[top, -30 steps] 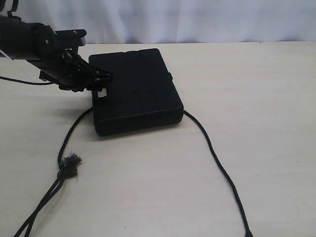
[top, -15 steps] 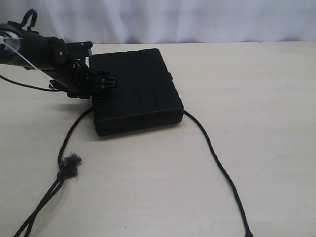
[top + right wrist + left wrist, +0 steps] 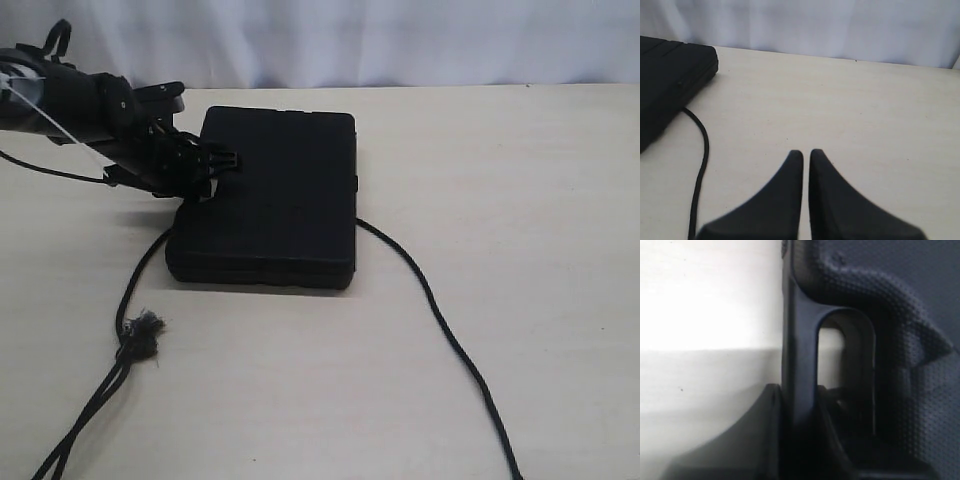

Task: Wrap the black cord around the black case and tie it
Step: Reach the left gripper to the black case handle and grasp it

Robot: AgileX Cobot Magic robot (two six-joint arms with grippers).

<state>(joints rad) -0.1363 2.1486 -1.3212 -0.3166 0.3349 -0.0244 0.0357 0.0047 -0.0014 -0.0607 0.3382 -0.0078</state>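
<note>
The black case [image 3: 270, 195] lies flat on the table, lying over the black cord [image 3: 440, 325]. The cord comes out from under its right side toward the front edge, and from its left side down to a frayed knot [image 3: 142, 335]. My left gripper [image 3: 222, 165] is shut on the case's handle bar [image 3: 800, 365] at the case's left edge, beside the handle slot [image 3: 832, 352]. My right gripper [image 3: 806, 155] is out of the exterior view. It hovers shut over bare table with nothing between its fingers, the case [image 3: 665, 80] and cord [image 3: 702, 155] off to one side.
The pale wooden table [image 3: 520, 180] stretches to the right of the case. A white curtain [image 3: 400, 40] hangs behind the table's far edge. Two cord strands [image 3: 75, 430] run from the knot to the front left corner.
The left gripper has swung the case clockwise and pulled it slightly left, so it now lies squarer to the table. The cord on the right shifted with it.
</note>
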